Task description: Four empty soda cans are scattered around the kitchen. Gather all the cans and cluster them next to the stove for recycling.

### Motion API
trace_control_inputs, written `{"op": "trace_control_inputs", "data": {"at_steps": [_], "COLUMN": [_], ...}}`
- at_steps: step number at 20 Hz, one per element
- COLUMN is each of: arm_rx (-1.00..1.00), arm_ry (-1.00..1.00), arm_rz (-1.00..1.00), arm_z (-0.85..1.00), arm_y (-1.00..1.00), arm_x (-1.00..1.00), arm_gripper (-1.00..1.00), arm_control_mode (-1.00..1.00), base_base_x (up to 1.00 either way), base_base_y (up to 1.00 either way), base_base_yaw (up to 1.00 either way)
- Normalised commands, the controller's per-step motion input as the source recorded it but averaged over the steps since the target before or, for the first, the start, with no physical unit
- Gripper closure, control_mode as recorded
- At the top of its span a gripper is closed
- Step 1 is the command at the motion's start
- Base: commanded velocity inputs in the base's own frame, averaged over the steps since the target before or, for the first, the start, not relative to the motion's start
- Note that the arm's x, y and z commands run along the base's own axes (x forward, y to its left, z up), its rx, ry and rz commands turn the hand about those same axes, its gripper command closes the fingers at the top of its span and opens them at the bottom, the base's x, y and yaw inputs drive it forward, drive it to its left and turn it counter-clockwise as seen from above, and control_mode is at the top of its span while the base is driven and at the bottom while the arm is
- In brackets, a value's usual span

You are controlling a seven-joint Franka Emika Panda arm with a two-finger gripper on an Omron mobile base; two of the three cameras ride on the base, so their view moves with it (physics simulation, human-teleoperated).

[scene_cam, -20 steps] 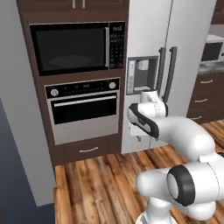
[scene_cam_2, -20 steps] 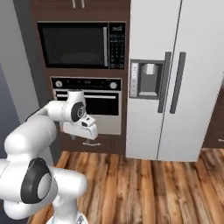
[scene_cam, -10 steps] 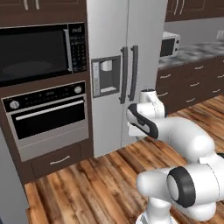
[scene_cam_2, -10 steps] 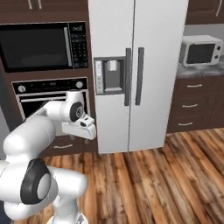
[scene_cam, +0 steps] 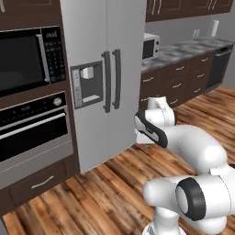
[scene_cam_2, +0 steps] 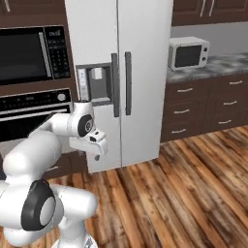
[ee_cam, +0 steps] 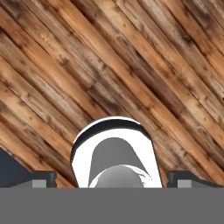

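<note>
Hovering over the wooden plank floor (ee_cam: pixel 131 65), the tool (scene_cam_2: pixel 97 156) points downward with its fingers spread wide and nothing between them. It hangs before a white double-door refrigerator (scene_cam_2: pixel 131 72), with a built-in microwave (scene_cam: pixel 27 59) and wall oven (scene_cam: pixel 32 128) alongside. A white countertop microwave (scene_cam_2: pixel 188 53) sits on the grey counter (scene_cam_2: pixel 223 65).

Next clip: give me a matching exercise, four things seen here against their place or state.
Things:
1. fridge
2. white microwave
3. wall oven
4. pincer

Places or states:
A. on the grey counter
B. below the black built-in microwave
C. open, held over the wood floor
D. doors shut, dispenser in the left door

Pairs: 1-D, 2-A, 3-B, 4-C
</note>
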Motion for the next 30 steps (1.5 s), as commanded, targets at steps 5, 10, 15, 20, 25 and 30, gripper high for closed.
{"op": "trace_control_inputs", "data": {"at_steps": [5,10,15,20,25,30], "arm_rx": [0.0,0.0,0.0,0.0,0.0,0.0], "arm_ry": [0.0,0.0,0.0,0.0,0.0,0.0], "arm_rz": [0.0,0.0,0.0,0.0,0.0,0.0], "arm_z": [0.0,0.0,0.0,0.0,0.0,0.0], "arm_y": [0.0,0.0,0.0,0.0,0.0,0.0], "arm_x": [0.0,0.0,0.0,0.0,0.0,0.0], "arm_gripper": [-1.0,-1.0,-1.0,-1.0,-1.0,-1.0], "arm_control_mode": [1.0,1.0,1.0,1.0,1.0,1.0], "base_base_x": [0.53,0.82,0.56,0.43,0.26,0.11], "base_base_y": [0.0,0.0,-0.02,-0.07,-0.01,-0.14], "base_base_yaw": [-0.28,-0.17,-0.26,-0.31,-0.35,-0.05]}}
